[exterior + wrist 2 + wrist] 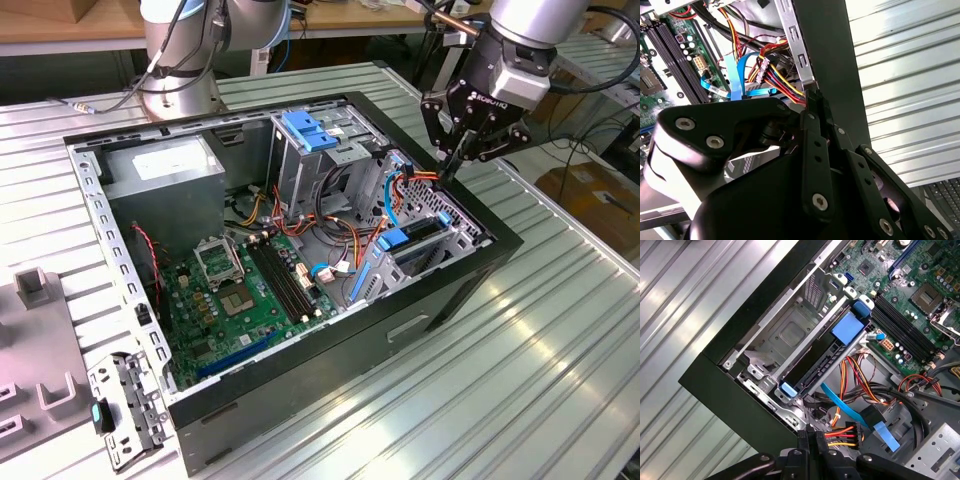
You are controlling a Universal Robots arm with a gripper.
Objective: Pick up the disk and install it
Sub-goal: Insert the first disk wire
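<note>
The end effector hangs clenched, gripping the coloured power cable by its connector, over the computer case. The disk sits tilted in its drive bay; seating it well likely needs a square, gentle push.

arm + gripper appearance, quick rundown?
Silver-grey arm with rounded joint housings and black cables alongside. The gripper is black, with linkage fingers studded with silver screw heads and white lettering on its body.
</note>
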